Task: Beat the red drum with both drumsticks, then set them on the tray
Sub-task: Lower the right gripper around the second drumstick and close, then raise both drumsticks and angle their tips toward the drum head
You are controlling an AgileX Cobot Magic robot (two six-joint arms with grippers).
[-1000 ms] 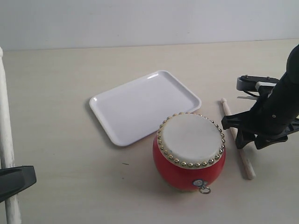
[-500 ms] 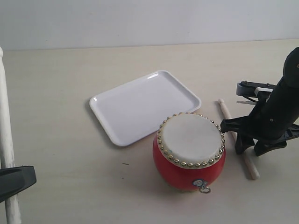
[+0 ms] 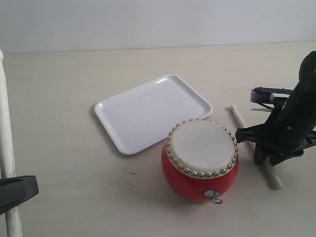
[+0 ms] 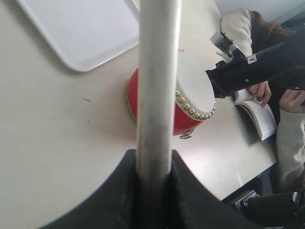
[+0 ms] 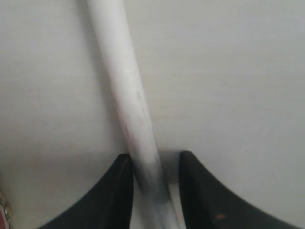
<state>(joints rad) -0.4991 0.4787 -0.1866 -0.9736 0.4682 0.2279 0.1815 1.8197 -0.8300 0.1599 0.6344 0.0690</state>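
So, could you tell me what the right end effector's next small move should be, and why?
Probably finish closing on the drumstick lying on the table beside the drum. The right end effector straddles it with a gap showing at one finger, while the left end effector already grips the other drumstick. Only then lift.

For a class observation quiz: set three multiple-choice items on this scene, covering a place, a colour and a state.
1. The drumstick at the right gripper lies: A on the table beside the drum; B across its skin; C in the air.
2. The drum's body is: A blue; B red; C green.
3. The left gripper is: A open, empty; B gripping the drum; C shut on the other drumstick.
1 A, it rests flat there; 2 B, its side is red; 3 C, fingers clamp the stick.
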